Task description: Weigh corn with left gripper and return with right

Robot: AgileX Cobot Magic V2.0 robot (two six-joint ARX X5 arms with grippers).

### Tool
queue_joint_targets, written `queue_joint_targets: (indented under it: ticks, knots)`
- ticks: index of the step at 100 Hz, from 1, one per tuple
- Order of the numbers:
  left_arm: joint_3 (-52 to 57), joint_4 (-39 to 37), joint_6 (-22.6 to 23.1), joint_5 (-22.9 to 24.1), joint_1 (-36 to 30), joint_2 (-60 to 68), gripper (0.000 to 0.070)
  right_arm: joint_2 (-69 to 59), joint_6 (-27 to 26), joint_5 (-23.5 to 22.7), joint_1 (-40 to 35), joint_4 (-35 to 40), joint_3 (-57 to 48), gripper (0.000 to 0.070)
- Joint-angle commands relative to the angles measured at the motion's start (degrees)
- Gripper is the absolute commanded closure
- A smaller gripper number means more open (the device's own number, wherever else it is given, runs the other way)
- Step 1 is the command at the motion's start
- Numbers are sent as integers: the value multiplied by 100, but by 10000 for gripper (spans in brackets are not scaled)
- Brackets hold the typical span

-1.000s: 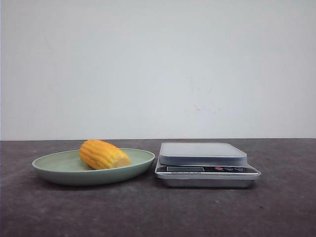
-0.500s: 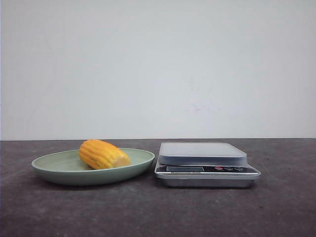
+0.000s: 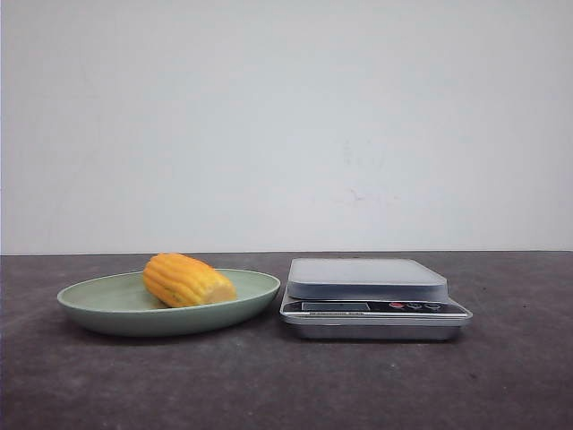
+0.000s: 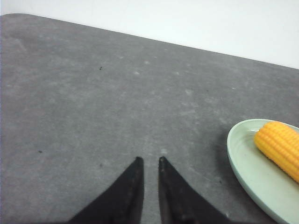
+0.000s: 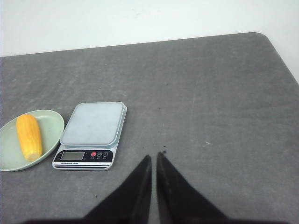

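Observation:
The corn (image 3: 188, 280), a stubby yellow-orange cob, lies on its side in the pale green plate (image 3: 98, 300) at the left of the silver kitchen scale (image 3: 372, 296), whose platform is bare. It also shows in the left wrist view (image 4: 280, 147) and the right wrist view (image 5: 29, 136). My left gripper (image 4: 150, 159) hangs over bare table beside the plate (image 4: 252, 172), jaws nearly together and empty. My right gripper (image 5: 154, 156) hangs over bare table beside the scale (image 5: 91, 133), jaws together and empty. Neither arm shows in the front view.
The dark grey tabletop (image 3: 286, 385) runs to a white wall behind. Its rounded far corners show in the wrist views. Plate and scale stand close together, almost touching.

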State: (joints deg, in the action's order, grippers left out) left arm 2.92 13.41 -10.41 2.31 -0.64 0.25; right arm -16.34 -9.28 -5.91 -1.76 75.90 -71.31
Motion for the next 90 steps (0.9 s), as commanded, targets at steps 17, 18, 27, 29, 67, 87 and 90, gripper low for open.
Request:
queue_joint_targets:
  ticks: [17, 18, 27, 29, 67, 87, 90]
  knots:
    - [-107, 22, 181, -85, 4, -7, 689, 4, -52, -2, 11, -79, -70, 690]
    - [-107, 22, 181, -85, 4, -7, 689, 4, -52, -2, 13, -79, -70, 690]
    - [-107, 24, 181, -85, 4, -7, 689, 4, -52, -2, 11, -81, -70, 690]
    - [-107, 24, 181, -83, 4, -7, 689, 4, -52, -4, 11, -81, -70, 690]
    - [-105, 26, 181, -85, 4, -7, 689, 4, -55, -4, 13, -83, -70, 690]
    - [-105, 26, 181, -83, 4, -7, 689, 4, -55, -9, -33, -83, -70, 690]
    - [-105, 26, 181, -85, 4, -7, 689, 4, -55, -9, -37, -83, -70, 690]
